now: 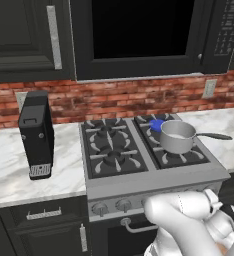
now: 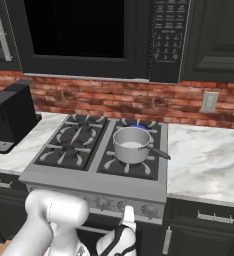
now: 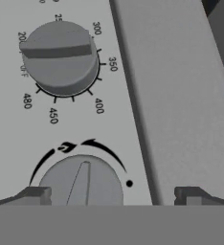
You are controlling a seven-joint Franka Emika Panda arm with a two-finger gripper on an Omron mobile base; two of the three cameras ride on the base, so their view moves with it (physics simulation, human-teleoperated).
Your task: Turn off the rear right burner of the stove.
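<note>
Stove (image 1: 154, 181), a wide stainless-steel range with a black grated top, set into a marble counter (image 1: 9, 170) against a red brick wall (image 1: 114, 97), below dark upper cabinets (image 1: 19, 40); dark lower cabinets (image 2: 209, 230) flank it. Left of the range on the counter stands a black coffee machine (image 1: 36, 135), upright and well apart from the grates. In the right base view the white arm (image 2: 56, 217) rises at lower left, reaching down in front of the range's front panel. On the right half of the cooktop a steel saucepan (image 1: 177, 136) sits on the front grate, its dark handle (image 1: 214, 135) pointing right, out past the cooktop's right edge. Rear right burner (image 1: 156, 124), marked by a small blue flame patch, lies just behind the saucepan at the back right corner of the cooktop; the same blue glow shows behind the pan in the right base view (image 2: 138, 128). Along the front panel runs a row of round silver knobs (image 1: 123, 204) above a bar handle (image 1: 139, 229). In the hand view a temperature dial (image 3: 60, 57) ringed with numbers sits at upper left, and a plain knob (image 3: 80, 184) with a pointer ridge and curved arrows above it lies close to the camera. Gripper (image 3: 114, 196): jaws spread fully wide, one dark fingertip (image 3: 35, 195) at the left of this knob and the other well to its right, holding nothing.
</note>
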